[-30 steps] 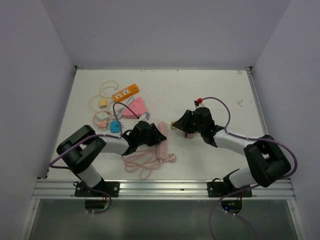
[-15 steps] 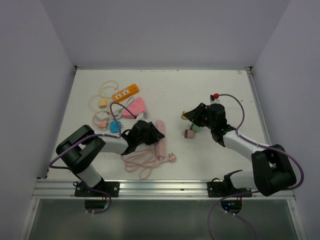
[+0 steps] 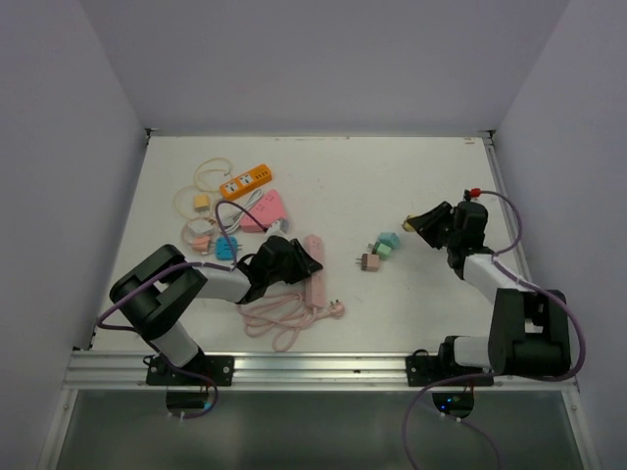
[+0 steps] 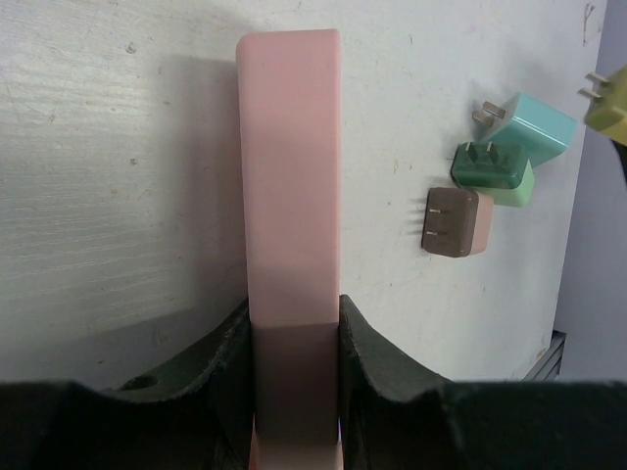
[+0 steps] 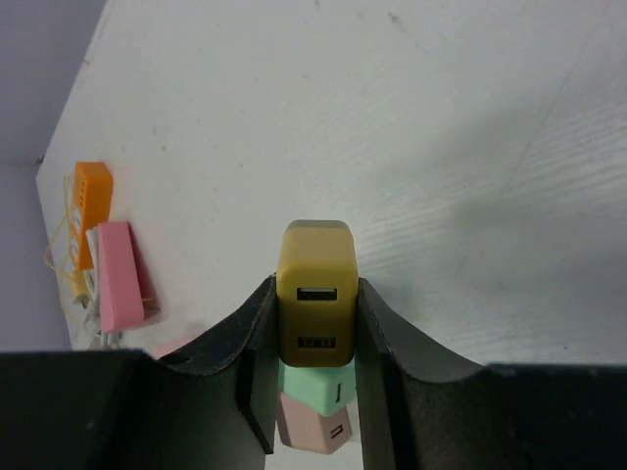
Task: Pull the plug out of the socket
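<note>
The socket is a long pink power strip lying flat on the white table. My left gripper is shut across its middle, both fingers pressed on its sides. The plug is a mustard-yellow USB charger with its two ports facing the right wrist camera. My right gripper is shut on it and holds it above the table at the right, well apart from the strip. The plug's prongs show at the left wrist view's top right corner.
Three loose plugs, teal, green and pink-brown, lie between the strip and the right gripper. The strip's coiled pink cord lies near the front edge. An orange strip, a pink wedge and cables crowd the back left.
The right arm has swung to the right, carrying the yellow plug from beside the strip's far end out to the right side. The left gripper has stayed clamped on the strip.
</note>
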{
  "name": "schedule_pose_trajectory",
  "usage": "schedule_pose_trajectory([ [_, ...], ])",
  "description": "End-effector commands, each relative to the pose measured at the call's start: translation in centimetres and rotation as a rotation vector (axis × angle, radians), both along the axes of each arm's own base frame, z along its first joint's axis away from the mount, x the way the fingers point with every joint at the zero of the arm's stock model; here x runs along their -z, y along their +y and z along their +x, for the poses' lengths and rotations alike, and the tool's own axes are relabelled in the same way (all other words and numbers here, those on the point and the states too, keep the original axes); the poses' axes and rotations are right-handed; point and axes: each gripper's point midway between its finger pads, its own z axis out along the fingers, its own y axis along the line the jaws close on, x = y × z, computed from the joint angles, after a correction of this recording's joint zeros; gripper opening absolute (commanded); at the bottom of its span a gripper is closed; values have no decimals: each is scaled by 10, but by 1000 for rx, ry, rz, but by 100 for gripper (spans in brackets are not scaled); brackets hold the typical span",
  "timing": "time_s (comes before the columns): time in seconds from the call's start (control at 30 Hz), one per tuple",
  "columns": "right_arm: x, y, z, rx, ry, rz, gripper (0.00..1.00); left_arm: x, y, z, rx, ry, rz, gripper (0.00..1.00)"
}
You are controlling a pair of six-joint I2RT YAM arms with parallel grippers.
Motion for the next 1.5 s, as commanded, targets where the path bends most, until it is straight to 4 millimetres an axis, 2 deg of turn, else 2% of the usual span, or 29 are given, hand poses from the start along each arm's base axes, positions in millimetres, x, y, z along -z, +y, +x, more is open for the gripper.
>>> schedule_pose_trajectory([
  [0.0, 23, 9, -5, -66, 52, 48, 0, 73, 60, -45, 18, 183, 284, 0],
  [0.1, 41, 13, -7, -91, 95, 68, 6, 72, 61, -44, 11, 178, 288, 0],
  [0.2, 48, 18, -8, -115, 113, 88, 20, 71, 62, -43, 11, 173, 291, 0],
  [0.3, 52, 18, -11, -116, 130, 88, 38, 70, 66, -39, 6, 169, 311, 0],
  [0.33, 49, 17, -11, -119, 126, 72, 53, 71, 70, -40, 3, 178, 328, 0],
  [0.4, 52, 12, -16, -101, 162, 45, 66, 66, 78, -32, -13, 155, 352, 0],
  [0.43, 45, 9, -15, -98, 148, 24, 77, 65, 84, -31, -20, 159, 375, 0],
  [0.53, 41, -1, -21, -59, 183, -32, 89, 58, 100, -17, -47, 128, 432, 0],
  [0.57, 31, -4, -21, -49, 165, -45, 91, 53, 102, -9, -41, 104, 447, 0],
  [0.63, 25, -10, -27, -31, 191, -74, 95, 52, 113, -1, -58, 109, 480, 0],
  [0.67, 12, -11, -27, -24, 162, -82, 97, 50, 115, 8, -58, 96, 502, 0],
  [0.73, 1, -15, -32, -16, 160, -103, 99, 49, 123, 18, -65, 103, 526, 0],
  [0.8, -18, -16, -36, -16, 136, -123, 99, 45, 125, 31, -70, 94, 540, 5],
  [0.87, -25, -19, -45, -12, 150, -141, 99, 39, 130, 38, -87, 95, 552, 12],
  [0.9, -43, -20, -45, -5, 111, -150, 99, 36, 132, 42, -97, 94, 551, 15],
  [0.97, -54, -21, -52, -4, 108, -157, 99, 25, 132, 47, -100, 85, 539, 25],
  [1.0, -71, -21, -52, -3, 64, -164, 99, 21, 134, 46, -103, 87, 539, 31],
  [1.07, -85, -19, -56, -7, 44, -160, 99, 4, 129, 48, -98, 49, 498, 49],
  [1.1, -99, -19, -54, -9, 13, -160, 99, -2, 128, 47, -97, 38, 486, 55],
  [1.13, -107, -18, -56, -9, -6, -160, 99, -15, 127, 48, -102, 8, 468, 66],
  [1.17, -111, -16, -58, -18, -4, -155, 99, -22, 127, 47, -97, -4, 459, 71],
  [1.2, -124, -14, -58, -26, -29, -149, 99, -28, 128, 44, -96, -8, 461, 75],
  [1.23, -132, -13, -59, -31, -42, -145, 99, -45, 128, 46, -106, -45, 442, 85],
  [1.27, -135, -12, -62, -37, -39, -141, 99, -52, 130, 45, -107, -59, 446, 90],
  [1.3, -149, -10, -62, -44, -66, -137, 99, -58, 134, 41, -108, -57, 455, 94],
  [1.33, -156, -10, -64, -49, -78, -145, 99, -79, 134, 43, -124, -103, 436, 99],
  [1.4, -175, -11, -69, -49, -106, -160, 99, -97, 142, 39, -131, -130, 453, 100],
  [1.43, -182, -14, -71, -44, -116, -181, 99, -123, 143, 42, -150, -187, 430, 100],
  [1.47, -185, -15, -76, -43, -107, -193, 99, -135, 148, 42, -160, -213, 445, 100],
])
